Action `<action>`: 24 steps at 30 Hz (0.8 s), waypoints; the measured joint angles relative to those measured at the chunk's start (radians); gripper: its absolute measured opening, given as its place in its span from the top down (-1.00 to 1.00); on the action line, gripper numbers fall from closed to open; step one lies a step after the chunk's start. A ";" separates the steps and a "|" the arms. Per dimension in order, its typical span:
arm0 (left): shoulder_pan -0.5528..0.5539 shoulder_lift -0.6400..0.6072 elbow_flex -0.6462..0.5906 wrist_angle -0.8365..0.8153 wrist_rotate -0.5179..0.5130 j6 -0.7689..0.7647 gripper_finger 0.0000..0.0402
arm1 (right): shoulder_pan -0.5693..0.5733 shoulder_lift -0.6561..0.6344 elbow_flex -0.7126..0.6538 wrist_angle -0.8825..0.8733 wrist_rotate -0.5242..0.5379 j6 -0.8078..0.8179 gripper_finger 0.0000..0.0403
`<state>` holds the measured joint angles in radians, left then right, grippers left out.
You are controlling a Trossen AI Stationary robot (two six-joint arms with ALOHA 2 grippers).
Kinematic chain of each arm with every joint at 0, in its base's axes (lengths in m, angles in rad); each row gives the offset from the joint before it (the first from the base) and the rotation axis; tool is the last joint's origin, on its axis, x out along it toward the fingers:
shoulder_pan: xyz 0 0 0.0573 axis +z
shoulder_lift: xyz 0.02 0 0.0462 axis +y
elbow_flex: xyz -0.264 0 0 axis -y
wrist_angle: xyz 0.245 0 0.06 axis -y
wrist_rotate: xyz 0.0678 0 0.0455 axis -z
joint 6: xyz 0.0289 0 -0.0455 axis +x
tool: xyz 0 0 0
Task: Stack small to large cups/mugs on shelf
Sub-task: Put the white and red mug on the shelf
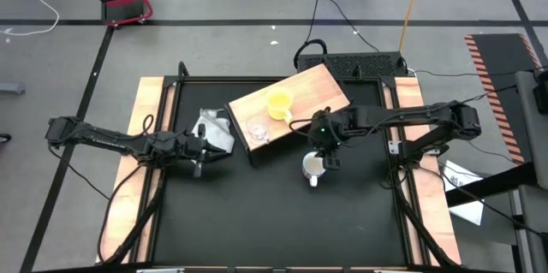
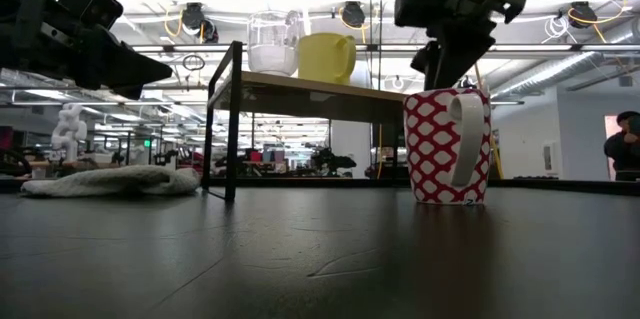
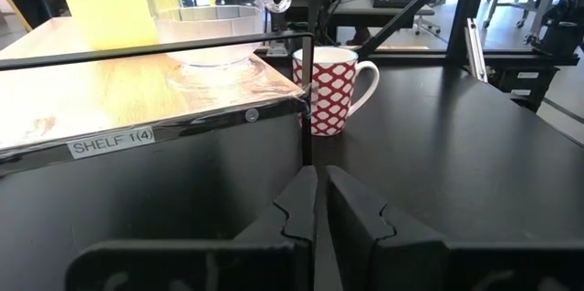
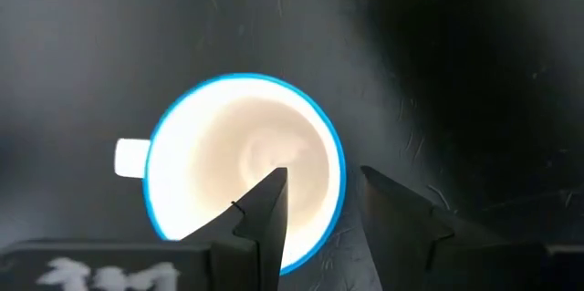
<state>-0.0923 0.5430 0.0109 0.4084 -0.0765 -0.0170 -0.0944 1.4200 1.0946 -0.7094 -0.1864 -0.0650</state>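
Now the right gripper (image 4: 321, 202) hangs over the white mug (image 1: 314, 167), narrowly parted, one finger inside the rim. The mug stands on the table (image 1: 257, 222) at the shelf's (image 1: 321, 85) five o'clock. The left gripper (image 3: 319, 202), pinched closed and empty, waits near the cloth (image 1: 218, 129).

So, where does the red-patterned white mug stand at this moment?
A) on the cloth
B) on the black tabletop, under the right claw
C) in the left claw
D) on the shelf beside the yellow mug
B: the red-patterned white mug stands on the black tabletop, with the right claw open right above its rim.
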 joint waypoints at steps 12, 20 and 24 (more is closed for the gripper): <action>0.000 0.000 0.000 -0.020 0.000 0.000 0.85 | 0.000 0.074 0.000 0.003 0.000 -0.029 0.39; 0.000 0.000 0.000 -0.022 0.000 0.003 0.85 | 0.000 0.075 0.000 0.024 0.000 -0.034 0.44; 0.000 0.000 0.000 -0.023 0.000 0.003 0.85 | 0.000 0.075 0.000 0.030 0.001 -0.037 0.57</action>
<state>-0.0923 0.5430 0.0109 0.3858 -0.0765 -0.0141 -0.0944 1.4948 1.0946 -0.6797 -0.1856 -0.1020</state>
